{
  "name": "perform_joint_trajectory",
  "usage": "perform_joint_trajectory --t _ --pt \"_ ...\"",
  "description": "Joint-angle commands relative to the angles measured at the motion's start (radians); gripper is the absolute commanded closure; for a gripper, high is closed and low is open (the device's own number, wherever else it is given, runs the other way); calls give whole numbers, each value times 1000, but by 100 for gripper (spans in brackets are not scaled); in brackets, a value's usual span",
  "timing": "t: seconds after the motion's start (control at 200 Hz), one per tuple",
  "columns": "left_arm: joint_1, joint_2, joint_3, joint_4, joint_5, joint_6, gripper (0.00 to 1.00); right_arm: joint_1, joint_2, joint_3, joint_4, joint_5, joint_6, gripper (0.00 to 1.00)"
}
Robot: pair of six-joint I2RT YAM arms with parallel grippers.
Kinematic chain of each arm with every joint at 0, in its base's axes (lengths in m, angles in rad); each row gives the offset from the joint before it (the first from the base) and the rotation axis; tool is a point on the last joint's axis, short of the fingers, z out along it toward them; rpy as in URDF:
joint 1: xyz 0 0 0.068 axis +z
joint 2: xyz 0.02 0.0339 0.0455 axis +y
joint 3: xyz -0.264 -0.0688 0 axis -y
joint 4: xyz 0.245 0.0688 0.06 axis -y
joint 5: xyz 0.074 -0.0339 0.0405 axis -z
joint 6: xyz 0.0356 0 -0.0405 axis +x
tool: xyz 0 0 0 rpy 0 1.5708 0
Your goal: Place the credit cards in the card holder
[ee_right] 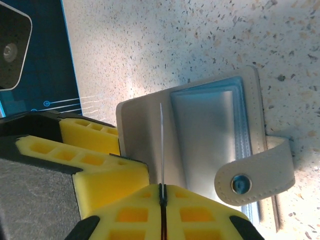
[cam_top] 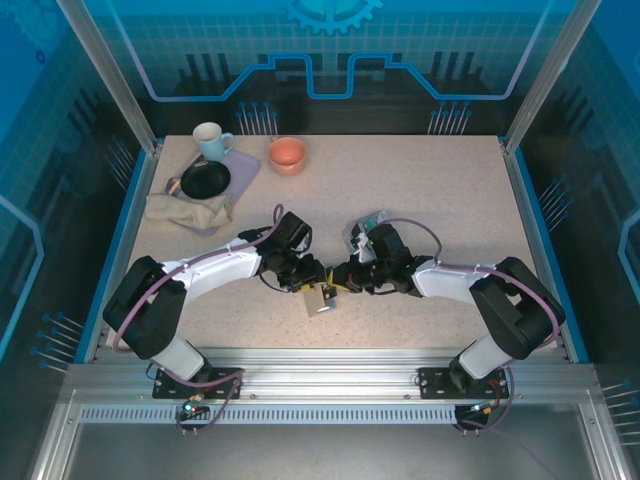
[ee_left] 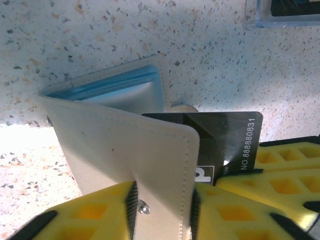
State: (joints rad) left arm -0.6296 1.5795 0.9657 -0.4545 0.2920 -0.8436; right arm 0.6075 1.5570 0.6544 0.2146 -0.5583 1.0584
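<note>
At card holder (ee_right: 205, 135), right gripper (ee_right: 161, 191) pinches card (ee_left: 225, 140).

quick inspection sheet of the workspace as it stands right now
surface: speckled beige table, no spills seen
job's things: beige card holder open, one flap lifted; dark credit card edge-on against its inside, pocket entry unclear
clutter: mug, orange bowl, black dish and cloth at the far left; clear box near the holder
end effectors: left end effector closing on the card holder's flap; right end effector shut on the credit card
cables: purple cable looping by each wrist, snagged on nothing seen
surroundings: blue-lit walls, aluminium frame at the near edge
</note>
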Motion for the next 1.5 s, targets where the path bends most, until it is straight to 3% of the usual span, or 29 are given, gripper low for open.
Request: perform_joint_trajectory --t 0.0,0.245,0.345,0.505,0.77,0.975,1.496 --pt "-7 4 -7 -9 7 1 79 -11 12 7 10 -16 6 92" --pt "-6 -8 -5 -18 0 7 100 -10 21 25 -32 -2 -12 92" --pt "-6 -37 -18 -12 -8 4 100 1 22 66 -144 57 -55 91" --pt "-4 -82 -27 16 0 10 100 125 52 262 -475 329 -210 92" --pt "-1 -105 -61 206 92 -19 100 145 126 327 -613 435 -238 93" --pt "3 -101 -70 292 122 -36 100 136 100 316 -680 460 -265 94" --pt "100 -124 -199 215 129 55 100 124 94 283 -674 470 -259 94"
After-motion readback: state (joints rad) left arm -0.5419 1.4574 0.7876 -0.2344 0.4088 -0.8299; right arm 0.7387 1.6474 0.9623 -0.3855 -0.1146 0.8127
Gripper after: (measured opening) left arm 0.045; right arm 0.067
